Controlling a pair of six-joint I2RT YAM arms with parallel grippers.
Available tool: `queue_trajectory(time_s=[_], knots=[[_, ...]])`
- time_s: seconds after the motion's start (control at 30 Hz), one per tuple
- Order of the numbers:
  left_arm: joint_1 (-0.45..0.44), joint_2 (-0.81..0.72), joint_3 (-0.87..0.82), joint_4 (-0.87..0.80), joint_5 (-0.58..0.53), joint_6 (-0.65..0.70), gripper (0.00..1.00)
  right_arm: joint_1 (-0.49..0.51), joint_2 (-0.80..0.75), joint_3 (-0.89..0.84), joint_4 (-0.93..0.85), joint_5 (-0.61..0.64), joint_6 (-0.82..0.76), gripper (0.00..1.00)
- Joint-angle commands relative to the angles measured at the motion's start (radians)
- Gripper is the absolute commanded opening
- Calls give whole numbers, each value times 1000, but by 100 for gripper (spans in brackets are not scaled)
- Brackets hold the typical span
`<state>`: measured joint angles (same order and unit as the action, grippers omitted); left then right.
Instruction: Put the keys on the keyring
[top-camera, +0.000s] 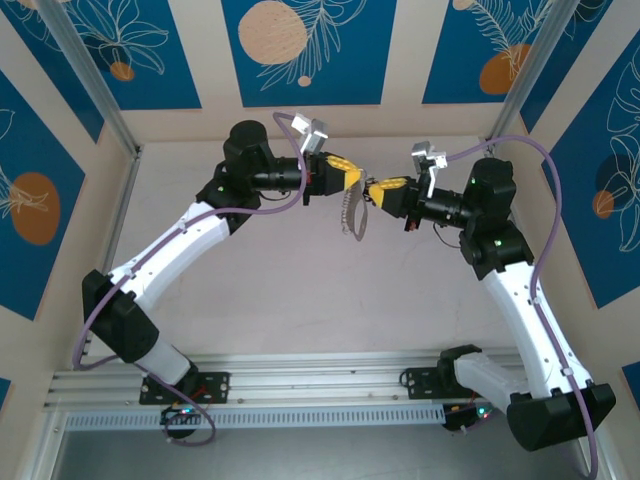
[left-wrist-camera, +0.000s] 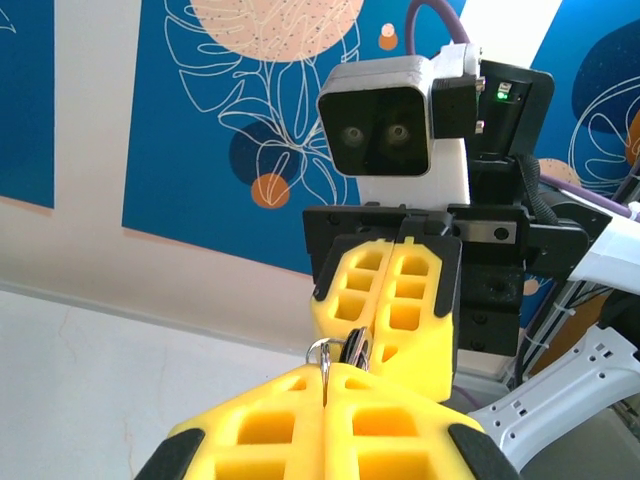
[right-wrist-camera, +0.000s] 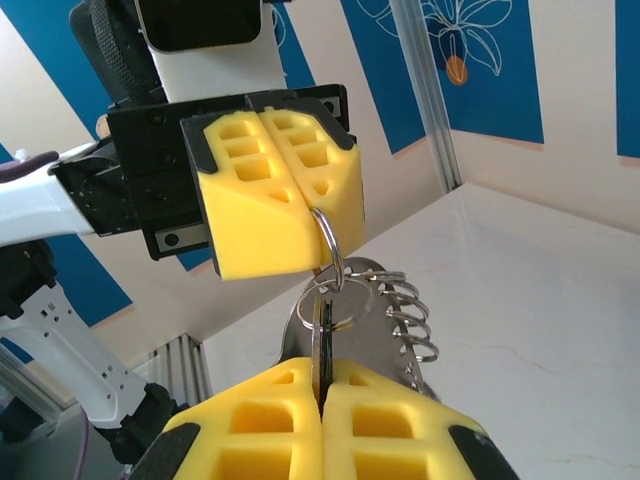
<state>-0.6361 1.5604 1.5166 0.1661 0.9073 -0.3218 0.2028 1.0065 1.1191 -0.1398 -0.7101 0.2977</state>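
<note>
My left hand (right-wrist-camera: 313, 208) pinches the keyring (top-camera: 349, 213) midair so my right hand (right-wrist-camera: 322, 385), clamped on a key (right-wrist-camera: 322, 340), can thread it.

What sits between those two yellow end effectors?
Right wrist view: a small split ring held by the left end effector, a key in the right end effector, the keyring dangling behind.
</note>
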Motion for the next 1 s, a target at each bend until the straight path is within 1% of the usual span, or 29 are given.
queue_trajectory(time_s=[0.0,0.3,0.5,0.73,0.97], knots=[[9,-35,19,7,-2,27,0,-12,-22,40,-57,24,-35,0],[9,-28,20,9,4,21,0,-19,1,88,-63,4,-42,0],[10,-24,22,19,7,10,0,6,45,143,-73,-14,-54,0],[9,-19,21,23,6,6,0,30,76,177,-104,17,-86,0],[9,-20,22,24,1,6,0,-11,45,130,-107,73,-72,0]])
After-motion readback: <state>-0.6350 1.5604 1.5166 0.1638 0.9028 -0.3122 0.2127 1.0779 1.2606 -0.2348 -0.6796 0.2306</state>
